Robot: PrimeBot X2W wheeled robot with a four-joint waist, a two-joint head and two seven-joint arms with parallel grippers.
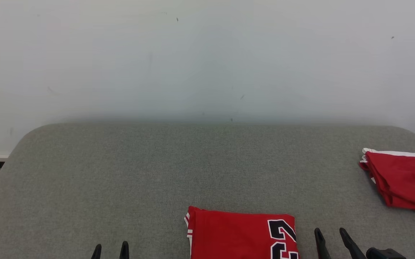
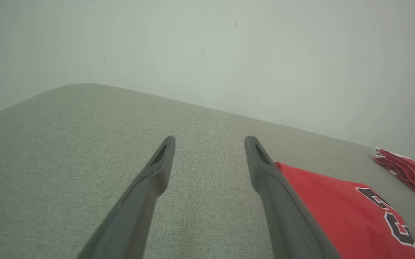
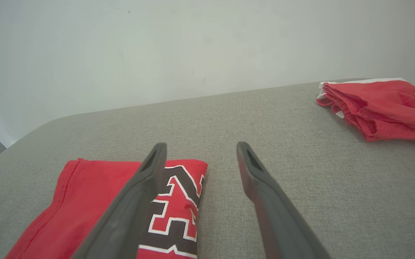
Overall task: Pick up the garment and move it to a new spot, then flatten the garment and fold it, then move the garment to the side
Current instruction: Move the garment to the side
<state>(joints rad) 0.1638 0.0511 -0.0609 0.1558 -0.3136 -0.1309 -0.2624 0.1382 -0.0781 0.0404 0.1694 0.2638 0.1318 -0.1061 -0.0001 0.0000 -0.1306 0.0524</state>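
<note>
A red garment (image 1: 236, 233) with a black and white number lies folded flat on the grey fabric surface (image 1: 157, 172), at the near edge between my two grippers. My left gripper (image 1: 110, 248) is open and empty, a little to the garment's left. The left wrist view shows that gripper (image 2: 210, 142) over bare fabric, the garment (image 2: 329, 201) beside its right finger. My right gripper (image 1: 331, 232) is open and empty, just right of the number. In the right wrist view it (image 3: 201, 145) hovers over the garment's (image 3: 85, 194) numbered edge.
A second red garment with white trim (image 1: 401, 180) lies folded at the surface's far right edge, also seen as a red bundle (image 3: 380, 104) in the right wrist view. A pale wall (image 1: 207, 54) stands behind the surface. The surface's corners are rounded.
</note>
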